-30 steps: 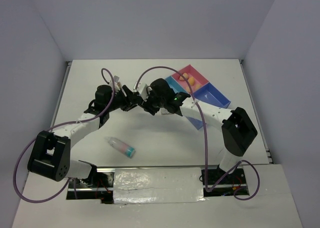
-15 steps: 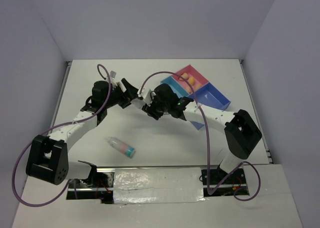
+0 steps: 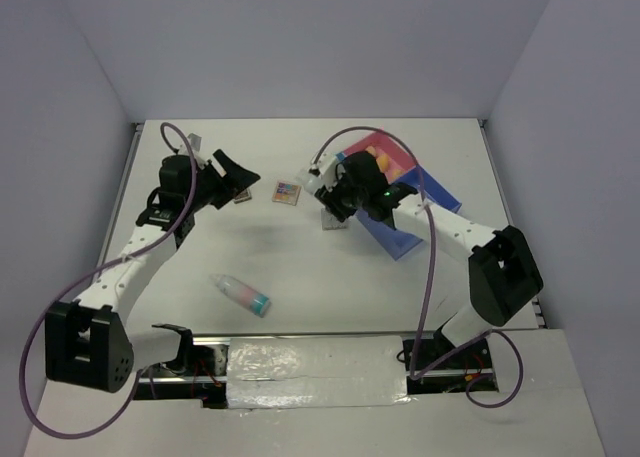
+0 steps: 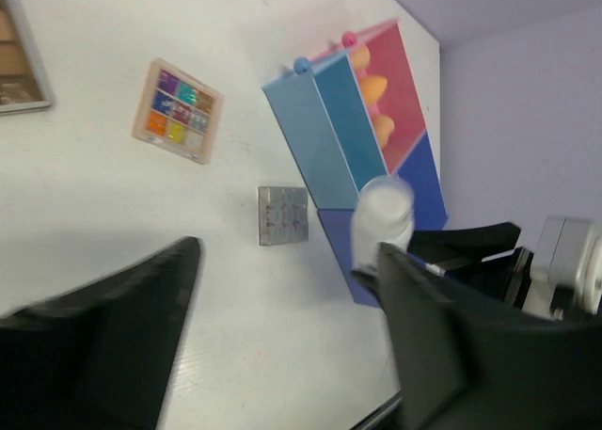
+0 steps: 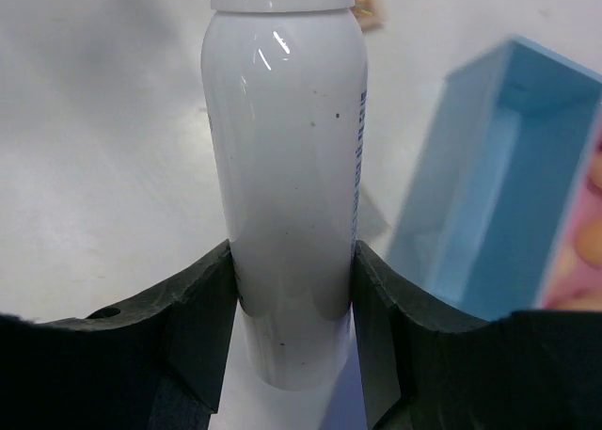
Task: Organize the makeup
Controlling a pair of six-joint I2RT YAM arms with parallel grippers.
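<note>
My right gripper (image 5: pixel 292 308) is shut on the white bottle (image 5: pixel 287 167) and holds it upright beside the tray's light blue compartment (image 5: pixel 508 195); in the top view this gripper (image 3: pixel 332 197) is just left of the tray (image 3: pixel 425 189). My left gripper (image 3: pixel 236 173) is open and empty over the table's left part. In the left wrist view I see the multicoloured palette (image 4: pixel 177 110), the grey palette (image 4: pixel 283 215), a brown palette (image 4: pixel 19 68) at the frame edge, and tan sponges (image 4: pixel 373 87) in the pink compartment. The teal-capped tube (image 3: pixel 243 294) lies near the front.
The pink-and-blue tray stands at the back right, with a dark blue compartment (image 3: pixel 430 192) nearest the right arm. White walls close the table on three sides. Purple cables loop over both arms.
The two grippers were close together at the table's middle. My left gripper has pulled back to the left, open. My right gripper has moved right toward the tray with the bottle.
</note>
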